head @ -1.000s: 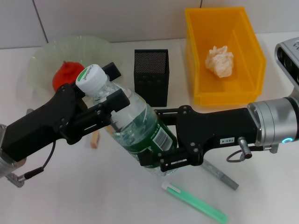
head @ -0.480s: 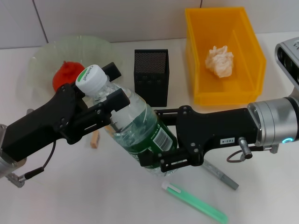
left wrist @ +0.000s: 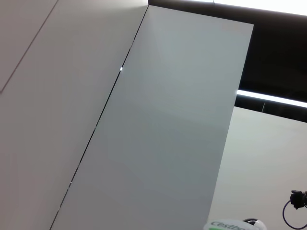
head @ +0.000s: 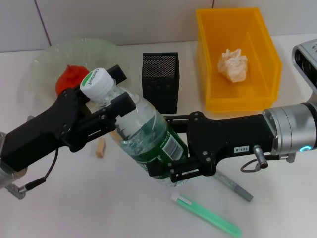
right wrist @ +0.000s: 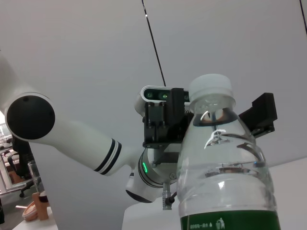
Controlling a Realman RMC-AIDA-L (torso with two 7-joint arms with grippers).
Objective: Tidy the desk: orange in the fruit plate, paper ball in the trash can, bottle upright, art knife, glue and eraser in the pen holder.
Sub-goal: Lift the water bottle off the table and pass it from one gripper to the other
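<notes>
The right gripper has the bottle [head: 143,134] tilted above the worktop's [head: 74,208] middle: left gripper [head: 116,101] fingers are closing around its neck, right gripper [head: 166,161] fingers squeeze the labelled lower body.

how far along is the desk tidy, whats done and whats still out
Done: the orange is in the fruit plate and the paper ball is in the trash can. In hand: with the left hand still closing on it, the right hand grips the bottle, which is tilted, not upright. Left: the eraser, the green art knife and the grey glue stick lie on the desk, outside the pen holder.
</notes>
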